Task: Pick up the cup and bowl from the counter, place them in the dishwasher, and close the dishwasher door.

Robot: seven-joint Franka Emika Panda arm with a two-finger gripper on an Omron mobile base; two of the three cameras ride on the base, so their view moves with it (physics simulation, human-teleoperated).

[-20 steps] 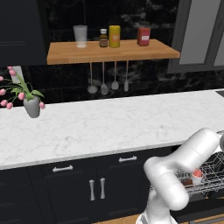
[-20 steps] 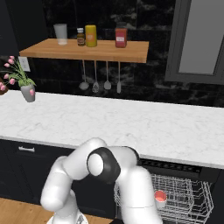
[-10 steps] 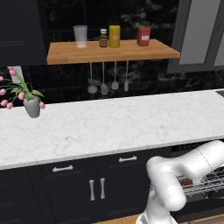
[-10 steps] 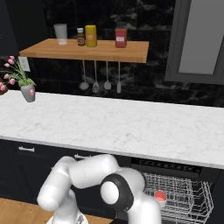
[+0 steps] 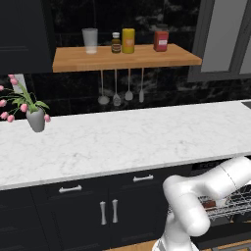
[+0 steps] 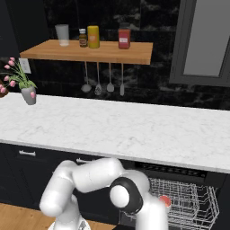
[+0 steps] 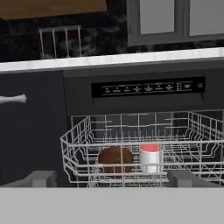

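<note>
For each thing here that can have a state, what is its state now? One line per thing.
Dishwasher: open, wire rack pulled out.
Cup: upright in the rack, salmon-red inside facing up.
Bowl: in the rack, left of the cup.
Claw: open, holding nothing, facing the rack.
Counter: carries a flower vase at its left end.

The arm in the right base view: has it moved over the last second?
Yes. The arm has sunk lower, away from the counter edge, toward the dishwasher rack.
</note>
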